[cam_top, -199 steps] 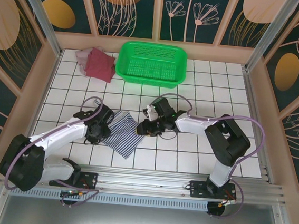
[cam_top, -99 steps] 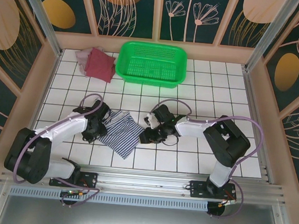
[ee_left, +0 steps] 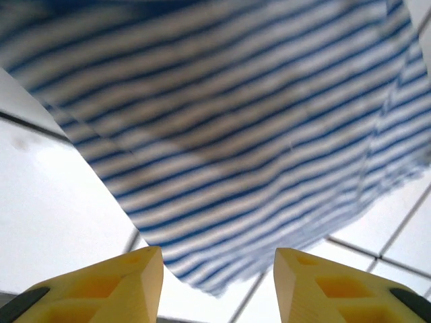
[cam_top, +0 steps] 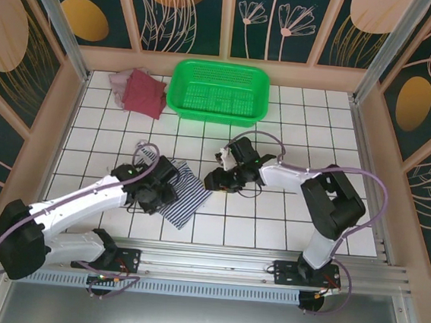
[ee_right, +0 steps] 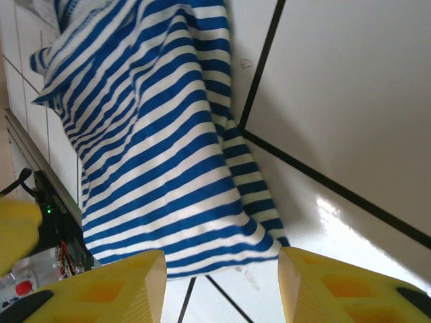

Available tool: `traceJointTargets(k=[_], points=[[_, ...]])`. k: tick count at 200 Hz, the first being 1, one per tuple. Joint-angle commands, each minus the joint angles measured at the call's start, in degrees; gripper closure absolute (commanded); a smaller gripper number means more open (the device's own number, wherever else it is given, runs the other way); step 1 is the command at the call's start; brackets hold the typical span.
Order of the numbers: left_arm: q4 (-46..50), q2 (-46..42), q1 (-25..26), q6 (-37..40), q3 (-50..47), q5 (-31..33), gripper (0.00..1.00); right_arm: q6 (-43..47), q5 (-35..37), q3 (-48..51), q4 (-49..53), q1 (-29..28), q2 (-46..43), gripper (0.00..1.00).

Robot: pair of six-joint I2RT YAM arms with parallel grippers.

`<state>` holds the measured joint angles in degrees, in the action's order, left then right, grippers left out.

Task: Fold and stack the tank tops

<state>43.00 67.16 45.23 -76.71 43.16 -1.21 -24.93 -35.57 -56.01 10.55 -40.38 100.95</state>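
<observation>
My left gripper [ee_left: 219,268] and right gripper [ee_right: 222,270] both gape open at the striped top [cam_top: 189,199]. I'd pinch opposite edges low, then fold evenly.

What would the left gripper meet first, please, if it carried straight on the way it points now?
Most likely the striped top: its cloth lies directly ahead of the open left gripper, though how much gap remains is hard to judge.
</observation>
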Motion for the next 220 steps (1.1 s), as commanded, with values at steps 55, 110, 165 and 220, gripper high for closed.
traceJointTargets(k=[55,110,165,220], points=[[-11.5,0.4,10.6,-18.5,-9.3,-1.5,0.47,-2.6,-2.4,-2.0,-2.0,-1.4,6.1,0.5],[-20.7,2.1,11.7,-22.1,-13.9,-1.3,0.47,-6.6,-5.7,-1.9,-7.4,-1.6,8.1,0.55],[-25.6,-0.3,11.7,-25.1,-16.4,2.5,0.59,-8.0,-7.0,-0.1,-10.0,-1.4,7.0,0.78],[-24.7,3.7,11.9,-20.3,-11.4,1.2,0.86,-8.3,-6.3,0.9,-9.7,-0.6,4.7,0.93]])
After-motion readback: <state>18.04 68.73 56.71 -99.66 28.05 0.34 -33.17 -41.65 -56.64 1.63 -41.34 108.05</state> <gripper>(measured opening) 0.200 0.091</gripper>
